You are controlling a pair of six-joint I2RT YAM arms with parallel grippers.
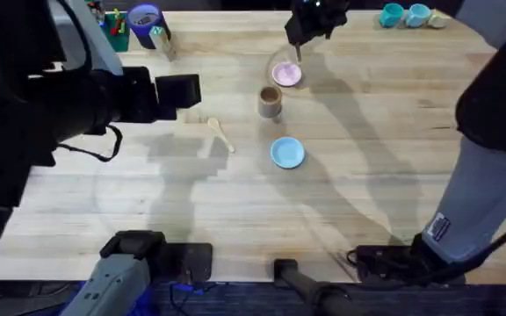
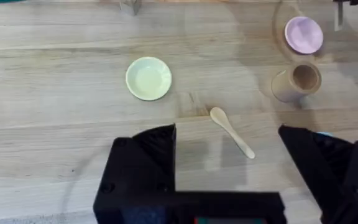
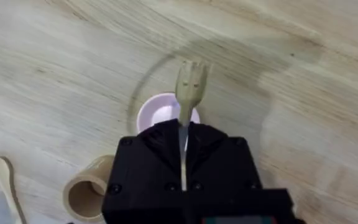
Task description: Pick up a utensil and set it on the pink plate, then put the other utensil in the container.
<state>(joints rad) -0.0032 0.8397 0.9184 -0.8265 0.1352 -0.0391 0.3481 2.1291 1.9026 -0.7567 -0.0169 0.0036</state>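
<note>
My right gripper (image 1: 304, 33) hangs over the far middle of the table, shut on the handle of a slim pale wooden utensil (image 3: 190, 79) with a notched flat head. The head is above the pink plate (image 3: 159, 113) (image 1: 286, 74), apart from it. Just in front of the plate stands the tan container (image 1: 270, 101) (image 2: 297, 81), upright and with nothing in it. The wooden spoon (image 1: 220, 133) (image 2: 231, 131) lies flat on the table left of the container. My left gripper (image 2: 229, 158) is open above the table, just short of the spoon, holding nothing.
A light blue plate (image 1: 287, 152) lies in front of the container. Beside the spoon in the left wrist view is a pale yellow-green plate (image 2: 148, 78). A purple-blue cup (image 1: 145, 21) stands at the back left and teal cups (image 1: 404, 15) at the back right.
</note>
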